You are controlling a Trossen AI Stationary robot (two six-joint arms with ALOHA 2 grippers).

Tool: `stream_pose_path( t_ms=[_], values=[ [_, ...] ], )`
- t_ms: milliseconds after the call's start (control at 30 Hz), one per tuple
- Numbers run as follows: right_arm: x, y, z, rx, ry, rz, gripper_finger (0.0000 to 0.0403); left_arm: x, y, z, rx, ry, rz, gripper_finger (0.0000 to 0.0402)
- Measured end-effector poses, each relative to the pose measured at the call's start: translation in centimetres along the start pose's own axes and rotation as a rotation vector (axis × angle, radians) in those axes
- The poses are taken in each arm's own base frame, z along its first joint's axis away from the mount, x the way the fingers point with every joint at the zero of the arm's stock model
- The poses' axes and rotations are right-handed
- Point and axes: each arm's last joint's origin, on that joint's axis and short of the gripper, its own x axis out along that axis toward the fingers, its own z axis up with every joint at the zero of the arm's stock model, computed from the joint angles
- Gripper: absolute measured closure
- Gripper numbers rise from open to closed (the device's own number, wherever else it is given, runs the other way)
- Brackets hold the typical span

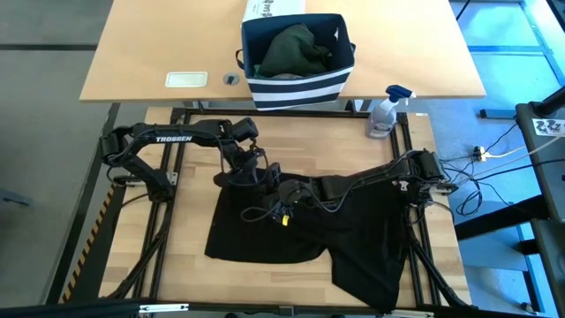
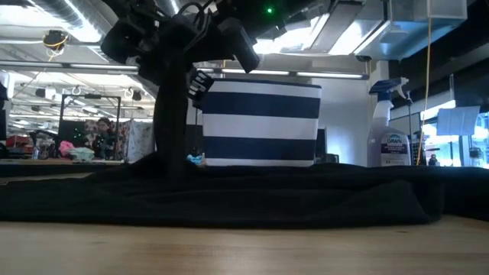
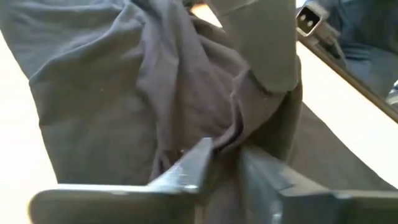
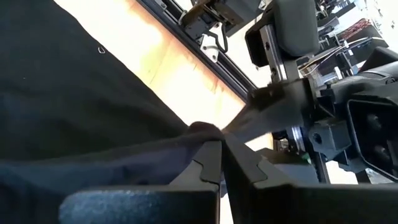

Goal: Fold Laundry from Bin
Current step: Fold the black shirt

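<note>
Your two grippers pinch one black garment: left gripper, right gripper. One striped bin; left arm reads "TROSSEN".

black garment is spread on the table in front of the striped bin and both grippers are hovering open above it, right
Not quite. The black garment does lie before the striped bin, but the wrist views show the left gripper and right gripper pinching its cloth.

"TROSSEN" in white letters on the left arm, spray bottle label print unreadable
</note>
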Motion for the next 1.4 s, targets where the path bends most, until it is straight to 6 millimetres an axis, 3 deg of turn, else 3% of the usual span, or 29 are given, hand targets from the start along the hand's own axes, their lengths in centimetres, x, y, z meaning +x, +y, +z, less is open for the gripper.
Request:
stream_pose_path(
  t_ms=[100, 267, 433, 633, 833, 1133, 1400],
  values=[
    [0.0, 0.0, 0.0, -0.002, 0.005, 0.003, 0.0398, 0.1, -0.1, 0.0, 0.010, 0.011, -0.002, 0.0392],
    [0.0, 0.1, -0.3, 0.015, 0.049, -0.010, 0.0398, 0.1, -0.6, 0.2, 0.011, 0.097, 0.055, 0.0400],
    [-0.1, 0.2, -0.5, 0.062, 0.072, -0.003, 0.0394, -1.2, -2.0, 1.3, -0.030, 0.191, 0.130, 0.0401],
    [-0.3, 0.2, -0.5, 0.134, 0.065, 0.025, 0.0327, -2.7, -4.6, 3.4, -0.008, 0.178, 0.197, 0.0401],
    [-0.4, 0.1, -0.3, 0.136, 0.038, 0.046, 0.0269, -2.7, -5.8, 3.9, -0.032, 0.171, 0.191, 0.0401],
    [-0.8, 1.0, -0.1, 0.156, 0.100, 0.017, 0.0265, -1.4, -7.6, 4.4, -0.078, 0.247, 0.169, 0.0401],
    [-1.0, 1.6, -0.6, 0.201, 0.162, 0.049, 0.0265, -1.1, -12.0, 4.8, -0.188, 0.356, 0.169, 0.0401]
  ],
)
